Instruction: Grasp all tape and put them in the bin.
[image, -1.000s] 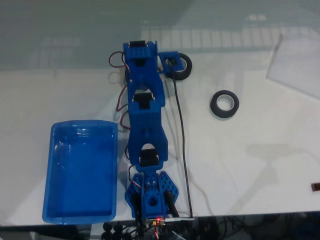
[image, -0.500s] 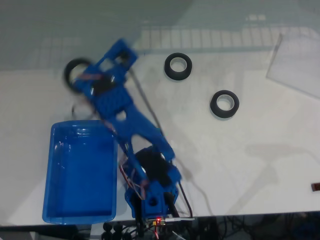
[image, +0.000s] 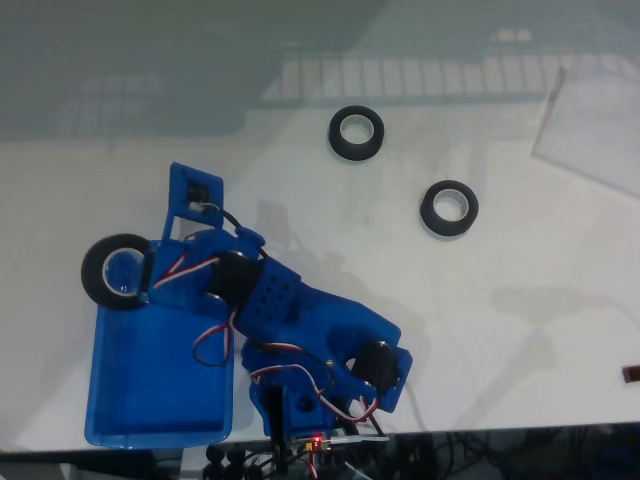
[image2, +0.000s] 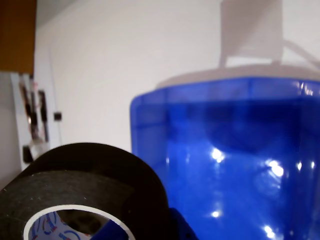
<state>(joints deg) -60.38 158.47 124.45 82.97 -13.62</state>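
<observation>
Seen from the fixed view, reading left to right: the gripper (image: 138, 278) holds a black tape roll (image: 113, 272) at the far left, closed on its ring, with the roll hanging over the top left corner of the blue bin (image: 160, 400). Part of the roll seems to overlap the bin's rim. The bin stretches away below the gripper, toward the arm's base.

In the wrist view, the held tape roll (image2: 90, 185) fills the lower left, and the bin's glossy floor (image2: 240, 165) lies right of and beyond it.

Well to the right of the gripper in the fixed view, two more tape rolls rest on the white table (image: 520, 300): one (image: 356, 133) farther up, one (image: 448, 208) farther right, both apart from each other.

To do this drop well, the gripper should probably shift a little inward over the bin's floor before opening, so the roll falls inside rather than catching the rim and rolling off.
</observation>
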